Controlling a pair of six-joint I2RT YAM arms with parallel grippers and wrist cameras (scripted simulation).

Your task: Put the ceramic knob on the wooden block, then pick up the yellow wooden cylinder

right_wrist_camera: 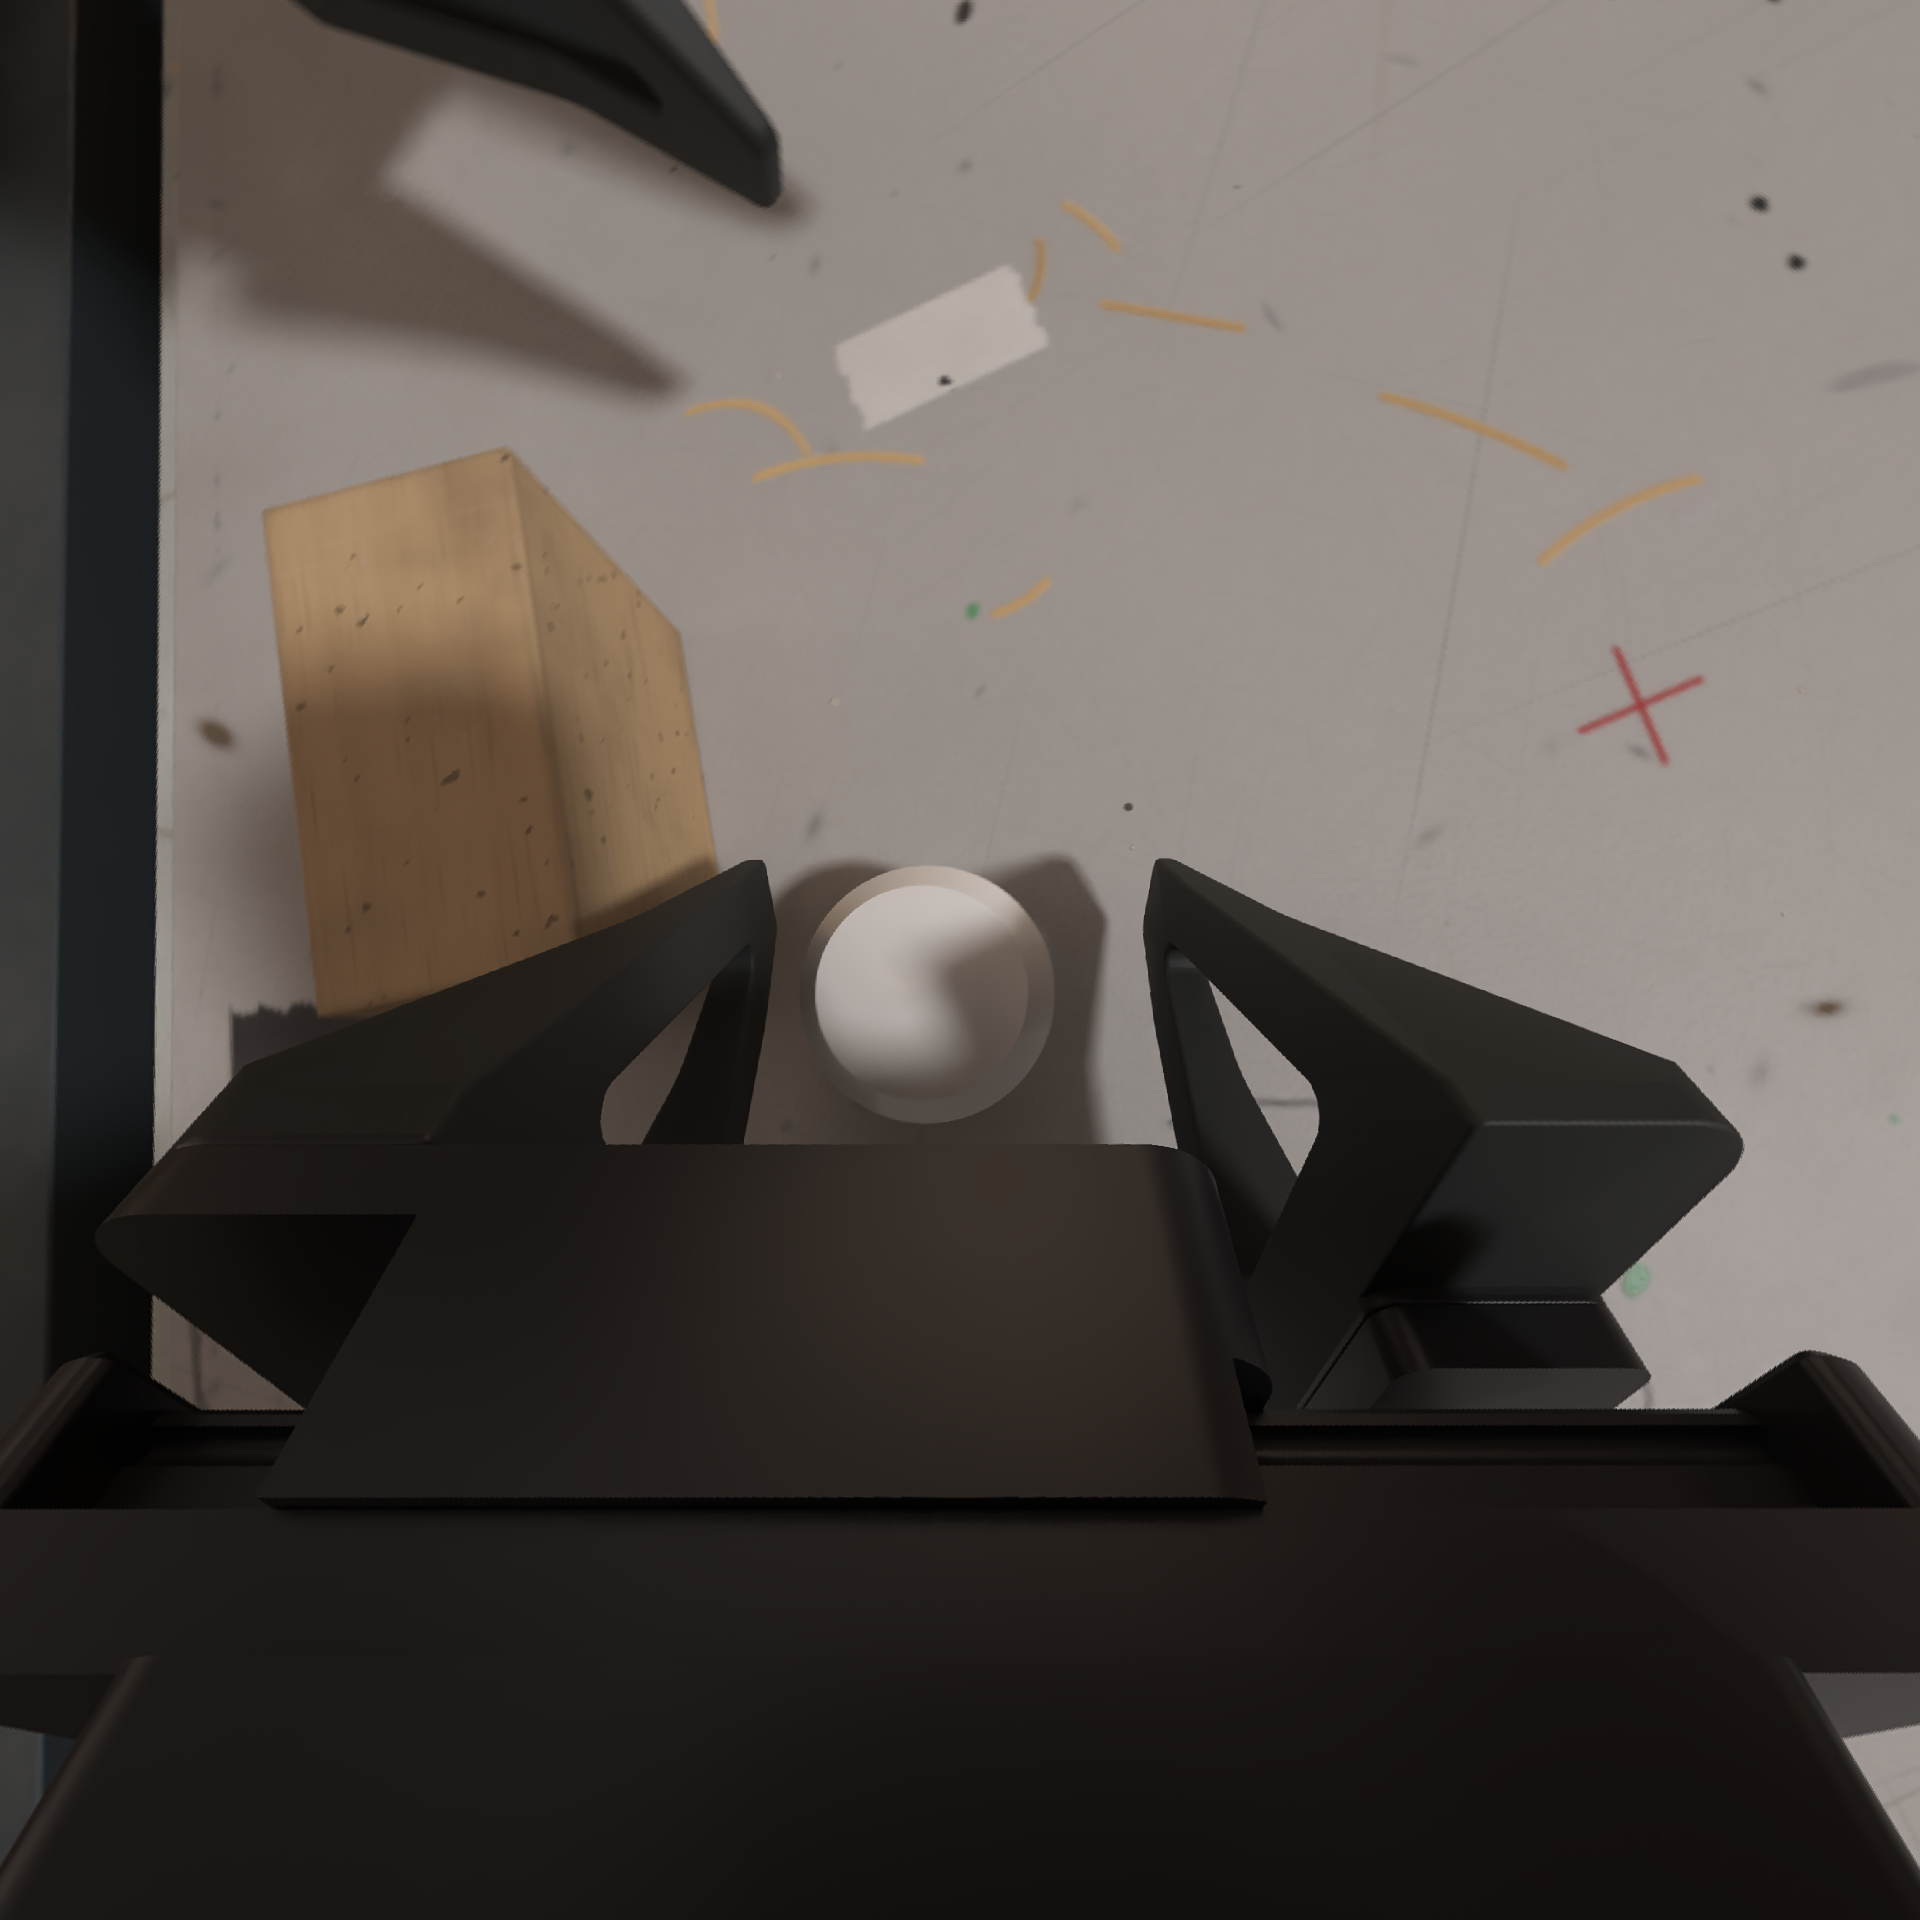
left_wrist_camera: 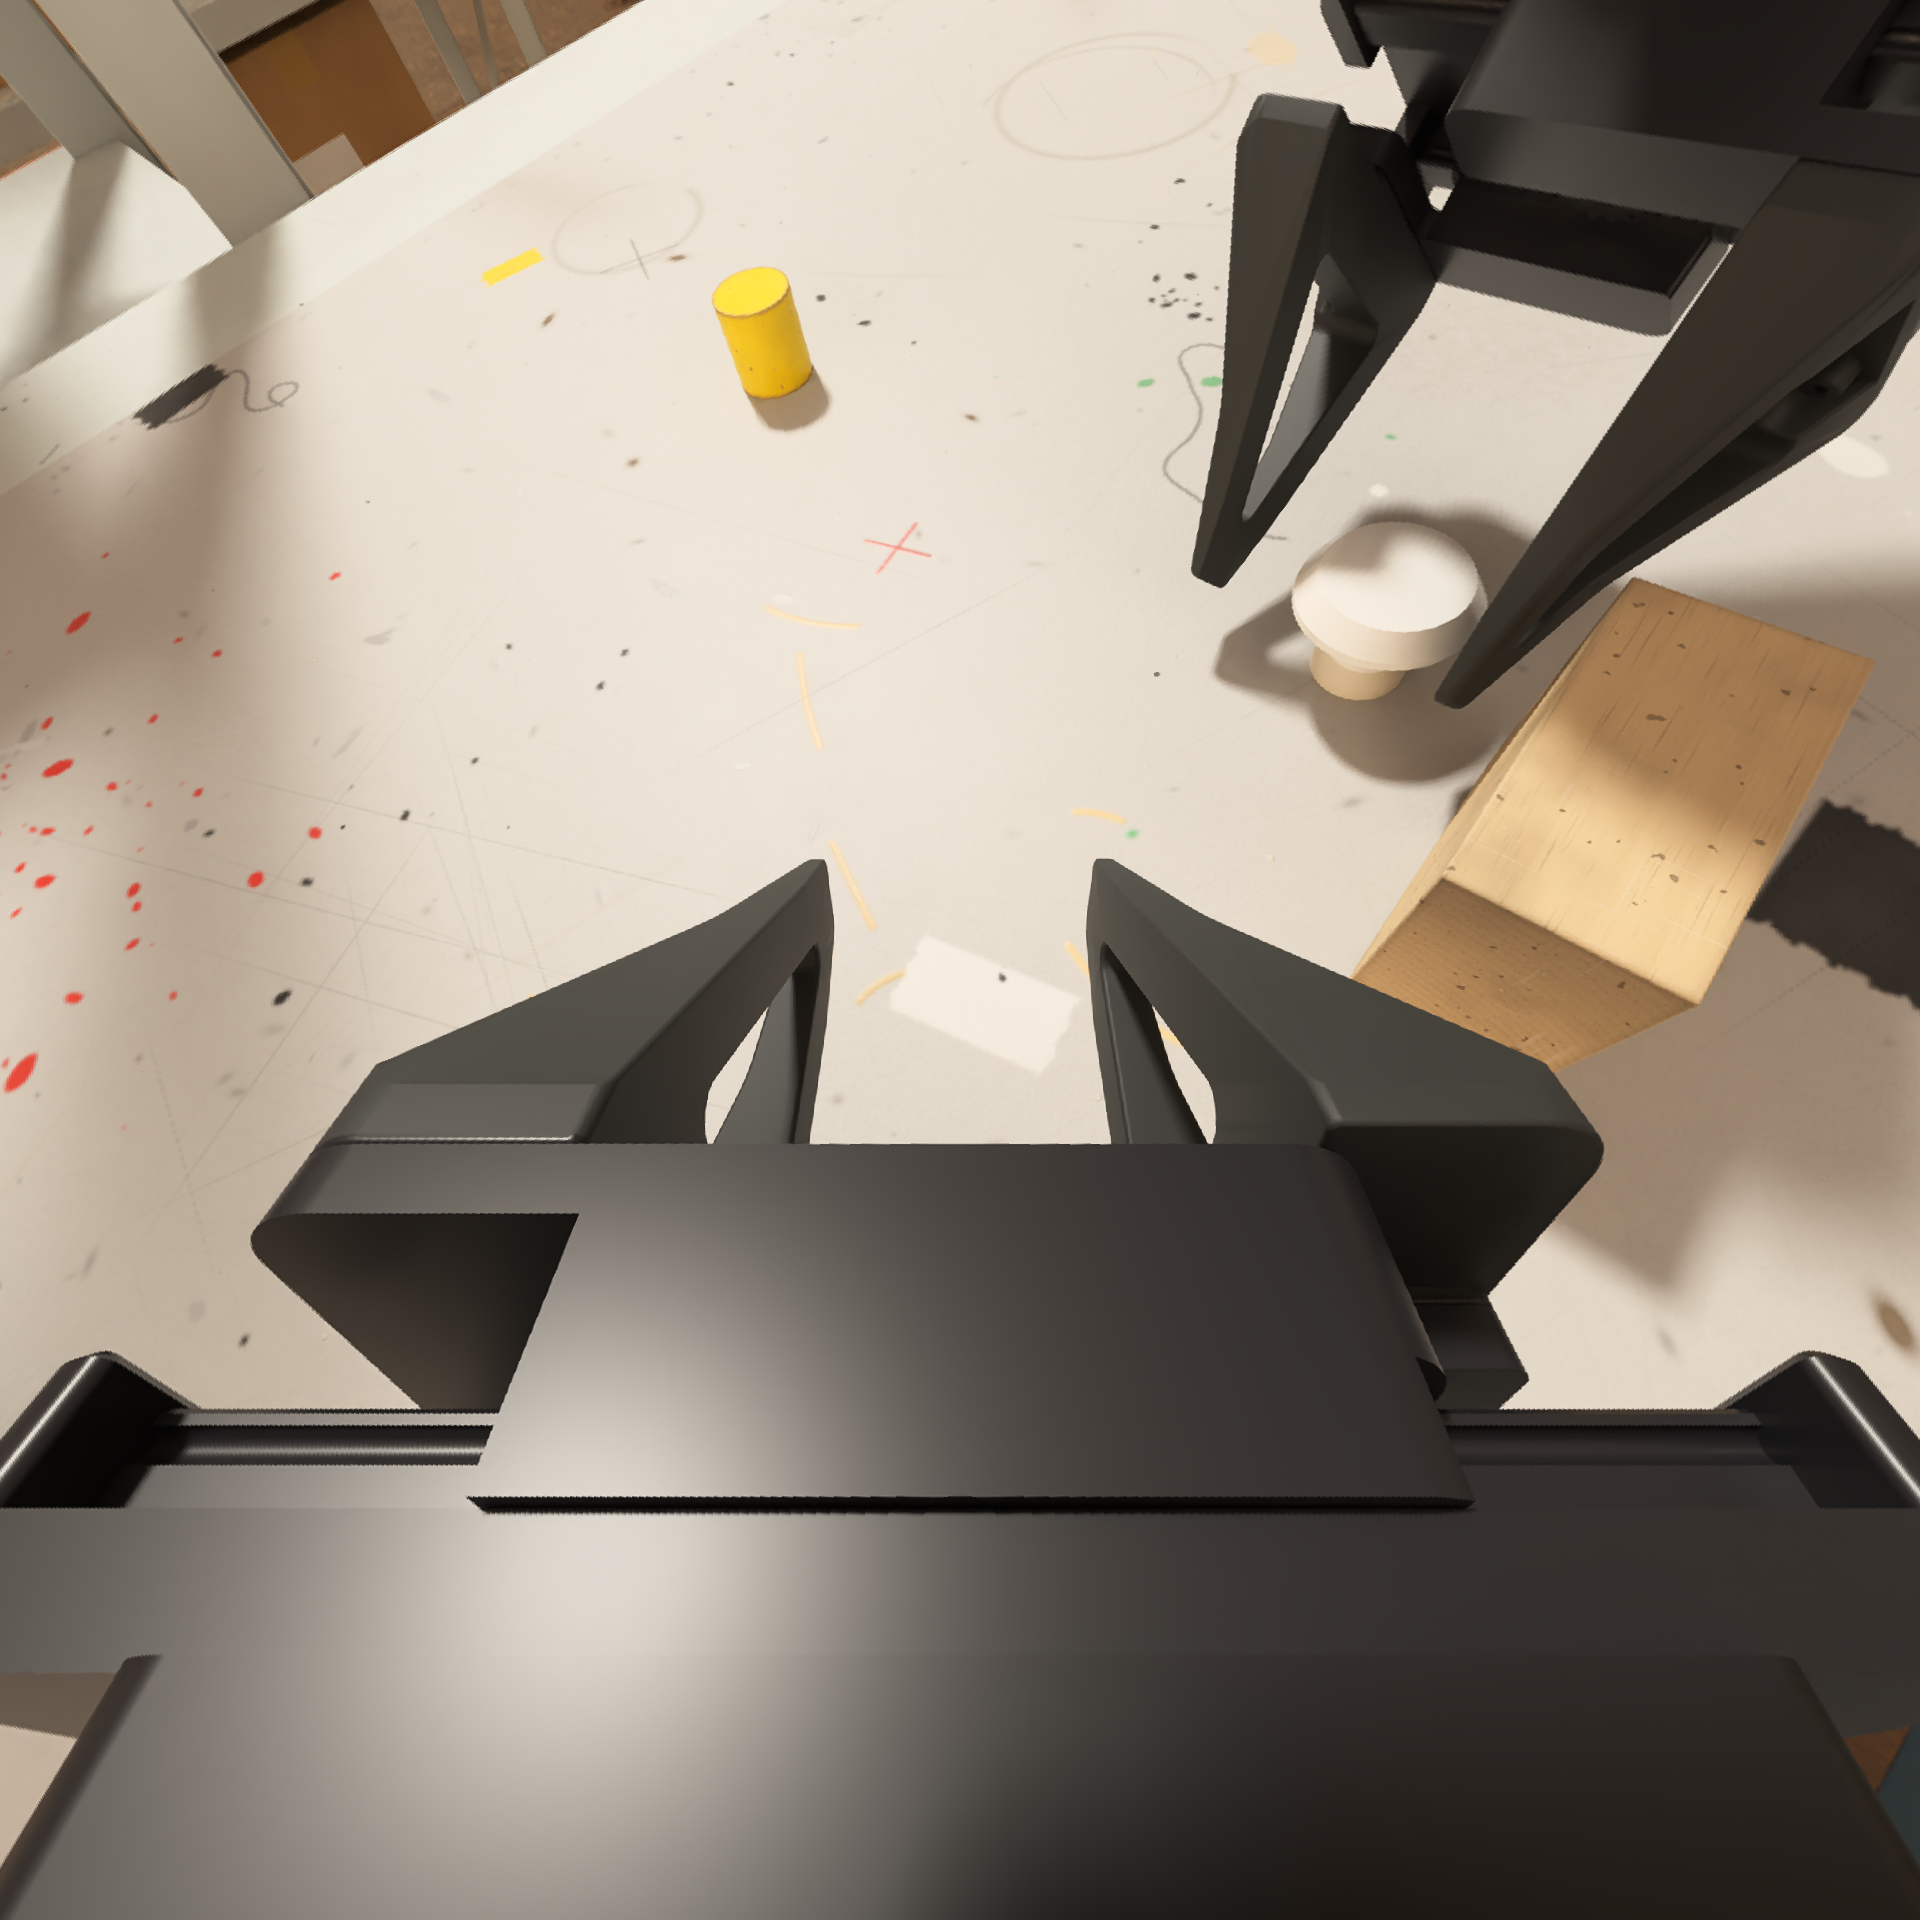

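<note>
A white mushroom-shaped ceramic knob [left_wrist_camera: 1387, 603] stands stem-down on the paint-flecked white tabletop [left_wrist_camera: 623, 727], just beside a pale rectangular wooden block [left_wrist_camera: 1652, 800]. The right gripper [right_wrist_camera: 958, 894] hangs above it, fingers spread to either side of the cap and not touching. A clean grasp likely means lowering squarely, then closing evenly on the rim. The left gripper [left_wrist_camera: 958, 894] hovers empty and parted. The small yellow wooden cylinder [left_wrist_camera: 764, 330] stands upright, well apart.
</note>
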